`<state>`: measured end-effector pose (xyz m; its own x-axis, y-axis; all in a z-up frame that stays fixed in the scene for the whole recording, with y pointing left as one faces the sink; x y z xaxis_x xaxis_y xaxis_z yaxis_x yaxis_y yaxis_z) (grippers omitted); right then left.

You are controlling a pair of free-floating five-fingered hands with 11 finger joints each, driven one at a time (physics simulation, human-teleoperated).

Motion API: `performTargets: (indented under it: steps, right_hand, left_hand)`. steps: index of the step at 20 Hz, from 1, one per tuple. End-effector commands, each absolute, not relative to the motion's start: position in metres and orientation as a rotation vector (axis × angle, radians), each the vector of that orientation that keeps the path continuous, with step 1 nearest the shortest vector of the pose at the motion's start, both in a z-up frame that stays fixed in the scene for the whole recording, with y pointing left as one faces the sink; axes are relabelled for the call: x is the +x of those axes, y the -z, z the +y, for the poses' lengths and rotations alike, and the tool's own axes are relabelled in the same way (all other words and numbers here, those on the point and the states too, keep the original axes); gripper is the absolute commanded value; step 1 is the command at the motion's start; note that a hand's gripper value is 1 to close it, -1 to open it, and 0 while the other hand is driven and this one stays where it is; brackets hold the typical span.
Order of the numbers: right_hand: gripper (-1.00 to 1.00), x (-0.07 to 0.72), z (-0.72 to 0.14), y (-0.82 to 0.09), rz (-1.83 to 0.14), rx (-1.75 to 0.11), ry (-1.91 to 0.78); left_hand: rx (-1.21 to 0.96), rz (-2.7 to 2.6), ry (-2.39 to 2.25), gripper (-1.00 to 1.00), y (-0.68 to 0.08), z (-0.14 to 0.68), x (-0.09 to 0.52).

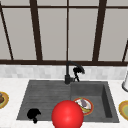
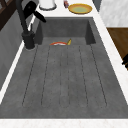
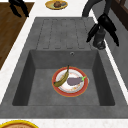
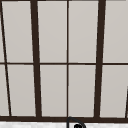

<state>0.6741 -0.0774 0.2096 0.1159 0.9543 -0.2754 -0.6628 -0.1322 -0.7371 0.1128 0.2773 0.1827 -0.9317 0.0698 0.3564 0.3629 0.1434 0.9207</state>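
Right robot hand (image 1: 78,71) sits at the black gooseneck faucet (image 1: 68,75), just beside its spout end and above the base; in the right side view the same hand (image 3: 105,23) has its fingers spread downward around the faucet's upright and lever area — touching or very nearly so, but whether they are clamped on the lever I cannot tell. No water shows at the spout, so the faucet work looks begun at the reach stage and, by my reading, not yet finished. Below and in front of this hand, in the deep basin of the dark grey stone sink (image 3: 25,75), lies the round red-rimmed plate (image 3: 70,82) carrying a yellow banana (image 3: 62,78) and a purple eggplant (image 3: 74,80), untouched. Left robot hand (image 1: 33,114) hangs idle in front of the sink, out past the counter's front edge, fingers curled loosely on nothing — well apart from the faucet. A large red ball (image 1: 67,115) sits at the front edge between the two hands. On the white table (image 1: 10,85), a yellow plate with brown food (image 1: 2,99) lies left of the left hand; another yellow plate (image 1: 124,109) lies far right of the right hand.
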Motion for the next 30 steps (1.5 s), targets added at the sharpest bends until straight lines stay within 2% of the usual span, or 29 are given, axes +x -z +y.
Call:
performTargets:
  steps: [1,17,30]
  right_hand:
    - [-1.0,0.664,-0.095,-0.21,-0.511,-0.883,-1.456]
    - [-1.0,0.601,-0.17,-0.17,-0.651,-0.913,-1.474]
    - [-1.0,0.531,-0.207,-0.157,-0.673,-0.896,-1.455]
  left_hand:
    - [-0.424,-2.19,1.871,0.0,-0.183,0.277,0.113]
    - [-0.424,-2.19,1.871,0.0,-0.183,0.277,0.113]
    - [-0.424,-2.19,1.871,0.0,-0.183,0.277,0.113]
